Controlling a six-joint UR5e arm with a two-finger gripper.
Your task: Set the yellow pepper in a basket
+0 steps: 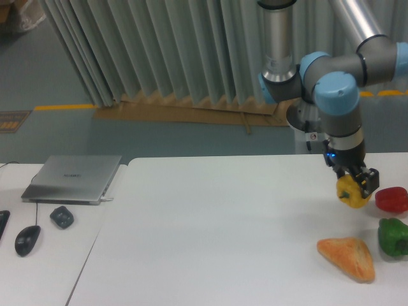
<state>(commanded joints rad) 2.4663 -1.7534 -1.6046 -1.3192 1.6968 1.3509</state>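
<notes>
One yellow pepper (352, 192) | clamped in end effector (354, 189), hanging directly beneath it | clear above table (210, 229) | no basket in view.

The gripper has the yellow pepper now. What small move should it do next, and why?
Probably a little more lift, then hold while a basket is located. The gripper is shut on the yellow pepper, which hangs clear of the table, close beside the red pepper and behind the bread. No basket shows in this view, so the carry direction cannot be chosen yet.
</notes>
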